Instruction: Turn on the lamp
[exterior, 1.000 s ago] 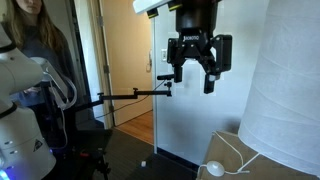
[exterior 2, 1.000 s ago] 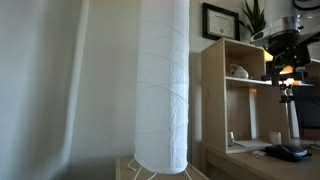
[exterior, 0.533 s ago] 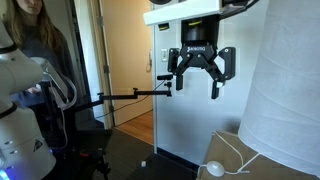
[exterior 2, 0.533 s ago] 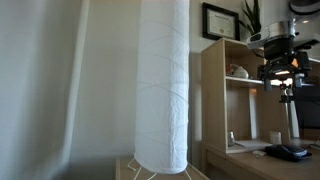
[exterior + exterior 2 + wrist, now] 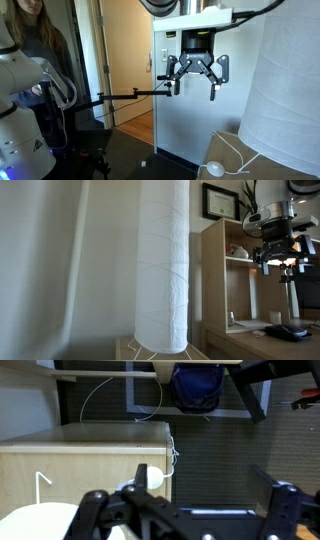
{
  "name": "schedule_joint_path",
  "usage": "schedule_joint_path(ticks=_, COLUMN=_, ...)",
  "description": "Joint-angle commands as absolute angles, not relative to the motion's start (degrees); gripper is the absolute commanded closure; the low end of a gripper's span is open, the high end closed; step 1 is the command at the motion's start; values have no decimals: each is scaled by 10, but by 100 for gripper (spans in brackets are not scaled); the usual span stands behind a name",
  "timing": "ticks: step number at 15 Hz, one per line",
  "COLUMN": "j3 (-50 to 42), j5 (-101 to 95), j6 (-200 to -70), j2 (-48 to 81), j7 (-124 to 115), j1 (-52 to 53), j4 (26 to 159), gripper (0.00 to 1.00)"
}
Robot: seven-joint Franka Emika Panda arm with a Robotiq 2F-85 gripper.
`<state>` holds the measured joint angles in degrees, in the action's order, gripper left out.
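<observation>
The lamp has a tall off-white textured fabric shade (image 5: 285, 90), which also fills the middle of an exterior view (image 5: 162, 265). Its round white disc switch (image 5: 213, 169) lies on the low wooden surface beside the shade, with the white cord (image 5: 236, 153) running from it. My gripper (image 5: 195, 88) hangs open and empty high above the switch and to the side of the shade (image 5: 272, 256). In the wrist view the open jaws (image 5: 202, 472) frame dark floor. The switch (image 5: 155, 478) sits just beside one finger, and the shade's lower part shows at the lower left.
A person (image 5: 35, 40) stands at the back beside my own white robot arm (image 5: 20, 100). A thin black arm with a small device (image 5: 135, 95) reaches across at gripper height. A wooden shelf unit (image 5: 215, 280) stands behind the lamp. A blue bag (image 5: 197, 385) lies on the floor.
My gripper has come down and shifted slightly toward the lamp, and its fingers have stayed wide open. The lamp, switch and cord have not moved.
</observation>
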<state>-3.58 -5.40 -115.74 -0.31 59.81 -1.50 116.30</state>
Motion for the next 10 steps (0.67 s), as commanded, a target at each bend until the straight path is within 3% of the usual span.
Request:
schedule_joint_path(ticks=1, j3=-31, j5=-3, j6=-1147, j2=11, j7=691, j1=-19, j4=1150, gripper=0)
schedule_joint_path(ticks=6, j3=-35, j5=117, j6=-1087, j2=29, j7=855, j1=-31, j4=1128, gripper=0)
schedule_joint_path(ticks=10, j3=-35, j5=97, j6=-1055, j2=38, j7=851, j1=-35, j4=1113, gripper=0)
